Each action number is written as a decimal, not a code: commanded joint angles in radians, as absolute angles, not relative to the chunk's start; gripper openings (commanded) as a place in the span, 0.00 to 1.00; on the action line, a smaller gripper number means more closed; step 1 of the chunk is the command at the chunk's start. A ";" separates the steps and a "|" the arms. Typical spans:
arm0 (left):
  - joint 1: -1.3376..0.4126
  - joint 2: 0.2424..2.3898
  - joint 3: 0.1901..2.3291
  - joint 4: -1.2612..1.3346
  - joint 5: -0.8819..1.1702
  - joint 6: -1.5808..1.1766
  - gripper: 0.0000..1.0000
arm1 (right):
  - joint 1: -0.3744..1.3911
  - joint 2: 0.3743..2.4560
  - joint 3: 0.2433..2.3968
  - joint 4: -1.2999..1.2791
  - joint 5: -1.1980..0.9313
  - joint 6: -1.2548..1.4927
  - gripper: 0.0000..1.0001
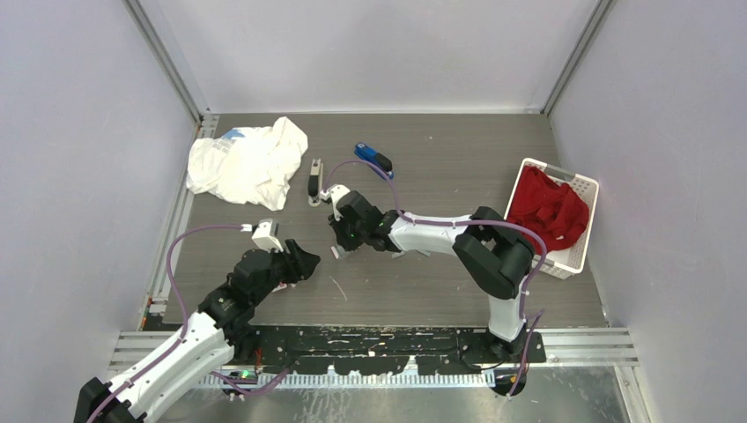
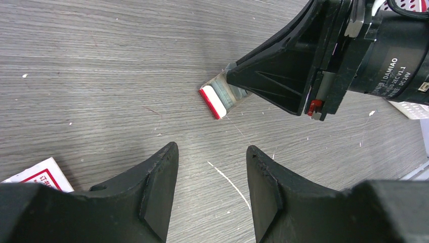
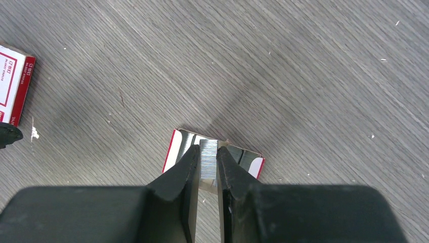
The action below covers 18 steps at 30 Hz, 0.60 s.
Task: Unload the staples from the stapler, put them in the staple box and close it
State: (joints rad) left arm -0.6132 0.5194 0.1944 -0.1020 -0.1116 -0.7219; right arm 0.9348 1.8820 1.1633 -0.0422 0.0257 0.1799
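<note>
My right gripper (image 3: 206, 152) is shut on a short silvery strip of staples (image 3: 208, 161). It holds the strip over a small open red-and-white card tray (image 3: 174, 147) that has more staples in it. The tray lies on the table; it also shows in the left wrist view (image 2: 218, 98), under the right gripper's fingers (image 2: 273, 76). The stapler (image 1: 314, 181), black and silver, lies beyond the right gripper (image 1: 337, 240) in the top view. My left gripper (image 2: 211, 152) is open and empty, just short of the tray (image 1: 335, 252).
A red-and-white staple box (image 3: 12, 81) lies left of the tray, by the left gripper (image 2: 38, 174). A white cloth (image 1: 247, 163) lies at back left. A blue object (image 1: 373, 157) lies at back centre. A white basket (image 1: 577, 251) with red cloth stands at right.
</note>
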 commanded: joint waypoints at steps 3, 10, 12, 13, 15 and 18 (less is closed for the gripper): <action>-0.610 0.512 0.229 -0.060 -0.117 -0.709 0.52 | 0.922 1.818 1.207 -0.037 0.038 0.165 0.15; -0.610 0.515 0.232 -0.058 -0.117 -0.707 0.52 | 0.920 1.817 1.202 -0.030 -0.026 0.180 0.15; -0.611 0.517 0.233 -0.058 -0.116 -0.708 0.52 | 0.920 1.827 1.203 -0.028 -0.031 0.186 0.15; -0.610 0.517 0.233 -0.058 -0.115 -0.708 0.52 | 0.920 1.830 1.201 -0.028 -0.034 0.188 0.15; -0.611 0.516 0.233 -0.058 -0.116 -0.707 0.52 | 0.920 1.834 1.202 -0.026 -0.047 0.193 0.15; -0.611 0.516 0.232 -0.057 -0.118 -0.706 0.52 | 0.920 1.836 1.202 -0.021 -0.060 0.200 0.15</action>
State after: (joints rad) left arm -0.6132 0.5194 0.1944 -0.1020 -0.1116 -0.7216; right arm 0.9207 1.8782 1.1690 -0.0540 -0.0284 0.1844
